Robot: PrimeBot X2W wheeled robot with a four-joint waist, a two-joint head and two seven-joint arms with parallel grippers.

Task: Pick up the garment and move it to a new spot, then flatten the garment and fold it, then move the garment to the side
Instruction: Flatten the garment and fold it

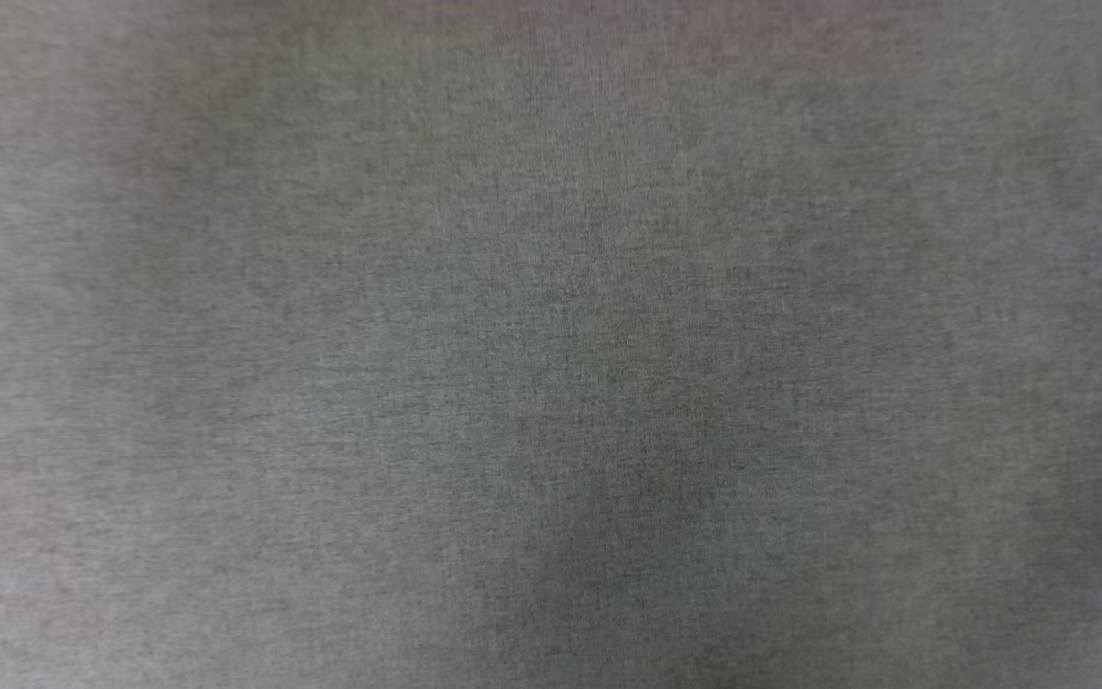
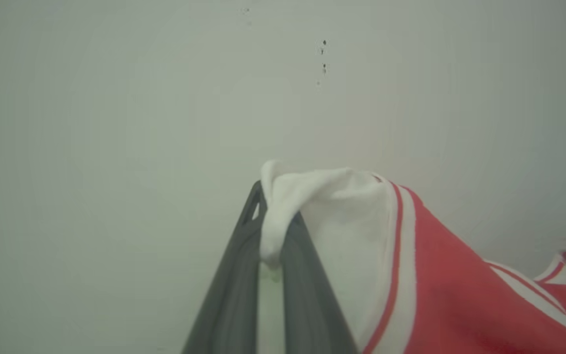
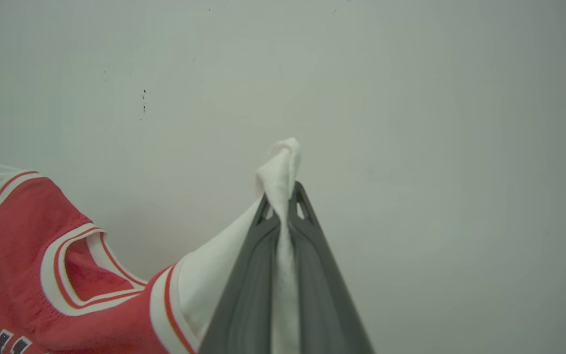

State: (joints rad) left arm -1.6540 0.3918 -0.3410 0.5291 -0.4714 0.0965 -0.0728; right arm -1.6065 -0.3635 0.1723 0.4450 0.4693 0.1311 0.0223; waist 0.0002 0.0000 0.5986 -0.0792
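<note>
Garment [image 2: 440,285] is hanging between both grippers in front of a pale surface [image 2: 116,123]. The left gripper [image 2: 272,212] is pinching one bunched white sleeve [image 2: 337,206], and the right gripper [image 3: 283,199] is pinching the other. Its red body is sagging between them, with collar [image 3: 49,275] and black letters [image 3: 3,339] showing in the right wrist view.

Your left gripper [image 2: 274,206] and right gripper [image 3: 282,196] each have two long, matte dark-grey fingers, tapering, with small triangular cut-outs near the tips.
</note>
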